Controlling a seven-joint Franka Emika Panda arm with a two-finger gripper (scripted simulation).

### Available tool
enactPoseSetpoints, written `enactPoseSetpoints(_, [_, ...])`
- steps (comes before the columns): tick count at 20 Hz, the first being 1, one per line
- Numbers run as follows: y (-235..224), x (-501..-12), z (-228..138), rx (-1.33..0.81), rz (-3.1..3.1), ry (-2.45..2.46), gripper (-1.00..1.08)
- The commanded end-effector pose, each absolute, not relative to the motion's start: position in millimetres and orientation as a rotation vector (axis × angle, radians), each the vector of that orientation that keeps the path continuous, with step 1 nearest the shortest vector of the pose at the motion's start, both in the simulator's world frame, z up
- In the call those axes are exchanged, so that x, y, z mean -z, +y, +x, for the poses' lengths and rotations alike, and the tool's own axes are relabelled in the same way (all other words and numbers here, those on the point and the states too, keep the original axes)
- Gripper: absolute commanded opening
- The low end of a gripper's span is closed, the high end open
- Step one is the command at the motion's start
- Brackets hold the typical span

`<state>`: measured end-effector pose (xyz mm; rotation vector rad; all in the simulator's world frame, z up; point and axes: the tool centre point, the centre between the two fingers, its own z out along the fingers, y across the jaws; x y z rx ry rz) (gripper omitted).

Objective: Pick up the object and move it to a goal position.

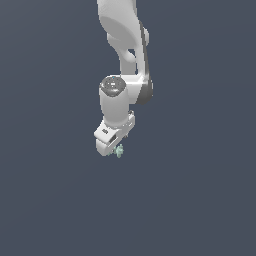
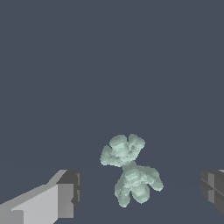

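One item of interest: a tiny pale mint-green lumpy object with knobbly lobes [image 2: 130, 174], matte and faceted like a cluster of rounded nubs, lying on the plain dark slate-grey ground [image 1: 200, 200]. Position: between the two fingers of the white two-finger gripper [image 2: 140, 192], nearer the finger with the pale grey body [image 2: 65, 197] than the dark-padded one at the opposite edge [image 2: 214, 192]; clear space shows on both sides of it, so no contact is evident. Gripper state: jaws spread wide apart, holding nothing. Form of the object: two lobed clumps joined by a narrow waist, its long axis running roughly across the line joining the fingers and slightly tilted, so a closing stroke would, by my judgement, meet the waist or the nearer clump. In the exterior view the object [image 1: 119, 150] sits at the tip of the gripper [image 1: 112, 148], at the foot of the glossy white arm [image 1: 117, 100] with its grey joint cap; whether it rests on the ground cannot be told. No goal marker is visible. Stage, as judged: aligned for the grasp, closing not yet done. Risk: uneven lobes may roll or slip under the flat pads.
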<state>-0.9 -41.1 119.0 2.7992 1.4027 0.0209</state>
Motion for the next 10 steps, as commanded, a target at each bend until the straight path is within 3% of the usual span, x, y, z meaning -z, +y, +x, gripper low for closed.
enactPoseSetpoints(1, [-45, -114, -3, -0.017, 2.753, 1.492, 1.00])
enactPoseSetpoints(10, [-58, -99, -9, -0.005, 2.584, 1.779, 1.00])
